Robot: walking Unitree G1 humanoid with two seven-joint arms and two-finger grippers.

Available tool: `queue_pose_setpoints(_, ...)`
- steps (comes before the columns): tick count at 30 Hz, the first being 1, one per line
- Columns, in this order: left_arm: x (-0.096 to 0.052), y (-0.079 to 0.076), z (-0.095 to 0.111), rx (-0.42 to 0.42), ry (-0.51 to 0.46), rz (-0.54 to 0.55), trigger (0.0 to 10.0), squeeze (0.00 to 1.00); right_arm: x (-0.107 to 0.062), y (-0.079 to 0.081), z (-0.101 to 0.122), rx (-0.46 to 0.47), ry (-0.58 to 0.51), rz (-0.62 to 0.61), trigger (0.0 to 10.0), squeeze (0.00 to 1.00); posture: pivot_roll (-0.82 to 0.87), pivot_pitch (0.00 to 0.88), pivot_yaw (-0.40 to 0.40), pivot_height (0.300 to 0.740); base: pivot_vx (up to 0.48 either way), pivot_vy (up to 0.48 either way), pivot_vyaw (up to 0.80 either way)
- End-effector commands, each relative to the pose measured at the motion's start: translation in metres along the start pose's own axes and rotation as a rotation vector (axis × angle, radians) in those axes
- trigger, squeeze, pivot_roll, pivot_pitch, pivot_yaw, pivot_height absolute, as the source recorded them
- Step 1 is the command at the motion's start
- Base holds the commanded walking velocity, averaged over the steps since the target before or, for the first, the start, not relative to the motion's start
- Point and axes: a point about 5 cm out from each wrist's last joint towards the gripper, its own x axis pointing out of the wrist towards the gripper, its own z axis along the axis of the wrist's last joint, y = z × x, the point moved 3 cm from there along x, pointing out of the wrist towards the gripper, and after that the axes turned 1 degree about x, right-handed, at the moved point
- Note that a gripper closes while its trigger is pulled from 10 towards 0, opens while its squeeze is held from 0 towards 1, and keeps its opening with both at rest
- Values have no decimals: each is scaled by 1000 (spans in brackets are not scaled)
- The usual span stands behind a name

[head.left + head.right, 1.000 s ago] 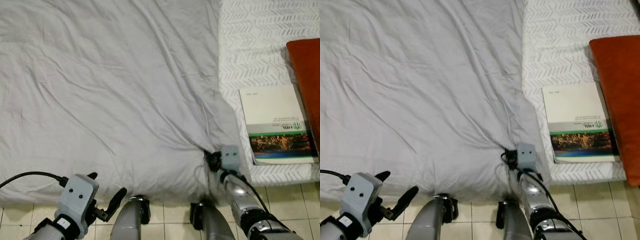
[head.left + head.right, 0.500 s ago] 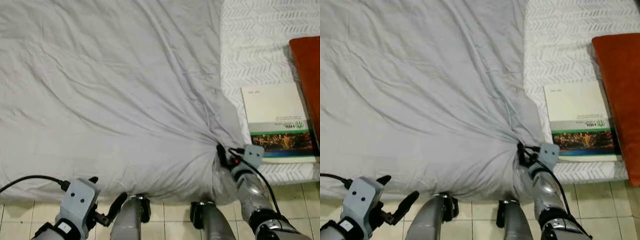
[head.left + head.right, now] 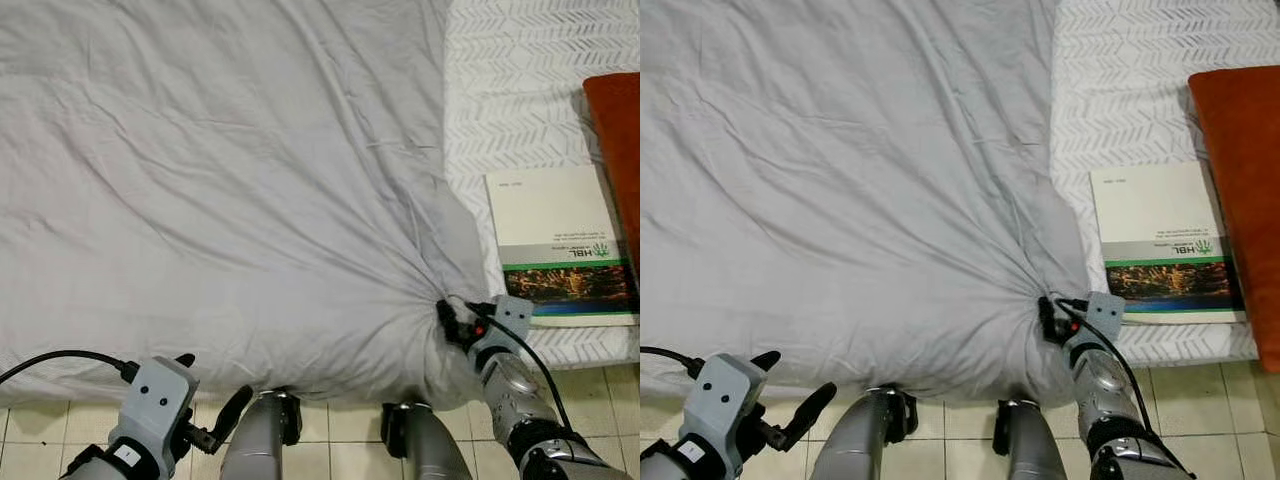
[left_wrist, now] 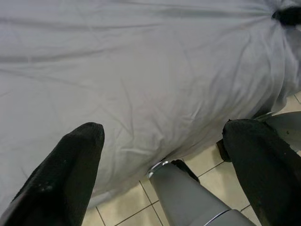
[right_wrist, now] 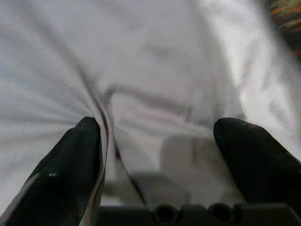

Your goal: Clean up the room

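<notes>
Right tool [image 3: 447, 318] open at grey duvet [image 3: 230, 190] corner at bed edge, folds radiating from it

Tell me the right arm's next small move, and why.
Probably draw the right gripper away from the grey duvet: the gripper is open at its corner, creases fan out from there, and patterned sheet lies bare.

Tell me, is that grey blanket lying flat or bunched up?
Mostly spread flat, but the grey blanket is bunched at its near corner, where creases run to the right gripper. The left gripper hangs open.
</notes>
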Motion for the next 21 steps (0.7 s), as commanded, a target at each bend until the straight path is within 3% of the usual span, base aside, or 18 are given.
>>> queue_pose_setpoints(1,-6,-2,-4,-1,21,4,10000,0,-35,-1,-88,-96,356,50,10000,0,154,668,55,740,0,0,0)
queue_pose_setpoints(2,-6,-2,-4,-1,21,4,10000,0,-35,-1,-88,-96,356,50,10000,0,154,668,55,740,0,0,0)
queue_pose_setpoints(4,-6,-2,-4,-5,21,10,10000,0,-51,-11,-110,-232,435,60,10000,0,150,665,50,740,0,0,0)
queue_pose_setpoints(5,-6,-2,-4,-5,21,10,10000,0,-51,-11,-110,-232,435,60,10000,0,150,665,50,740,0,0,0)
queue_pose_setpoints(7,-6,-3,-4,-10,19,13,10000,0,-67,-27,-122,-373,483,43,10000,0,139,667,41,740,0,0,0)
queue_pose_setpoints(9,-6,-5,-4,-17,18,12,10000,0,-73,-41,-118,-437,463,-8,10000,0,136,668,39,740,0,0,0)
queue_pose_setpoints(10,-7,-6,-4,-20,18,12,10000,0,-71,-46,-105,-500,409,-35,10000,0,136,668,39,740,0,0,0)
queue_pose_setpoints(11,-7,-6,-4,-20,18,12,10000,0,-71,-46,-105,-500,409,-35,10000,0,136,668,39,740,0,0,0)
queue_pose_setpoints(12,-7,-7,-4,-26,16,11,10000,0,-62,-50,-67,-606,268,-93,10000,0,134,670,38,740,0,0,0)
queue_pose_setpoints(13,-6,-8,-3,-30,13,11,10000,0,-56,-51,-44,-657,175,-139,10000,0,133,672,41,740,0,0,0)
queue_pose_setpoints(14,-6,-8,-3,-32,11,10,10000,0,-51,-51,-23,-697,93,-172,10000,0,133,672,41,740,0,0,0)
queue_pose_setpoints(15,-6,-8,-3,-32,11,10,10000,0,-51,-51,-23,-697,93,-172,10000,0,133,672,41,740,0,0,0)
queue_pose_setpoints(16,-6,-9,-2,-33,8,8,10000,0,-45,-49,3,-733,-14,-209,10000,0,131,673,43,740,0,0,0)
queue_pose_setpoints(18,-5,-11,0,-37,-1,-2,10000,0,-33,-31,62,-718,-277,-234,10000,0,127,672,47,740,0,0,0)
queue_pose_setpoints(20,-4,-13,1,-40,-5,-6,10000,0,-22,-16,76,-563,-342,-190,10000,0,125,673,49,740,0,0,0)
queue_pose_setpoints(21,-3,-13,1,-39,-6,-6,10000,0,-17,-12,69,-477,-311,-167,10000,0,129,675,50,740,0,0,0)
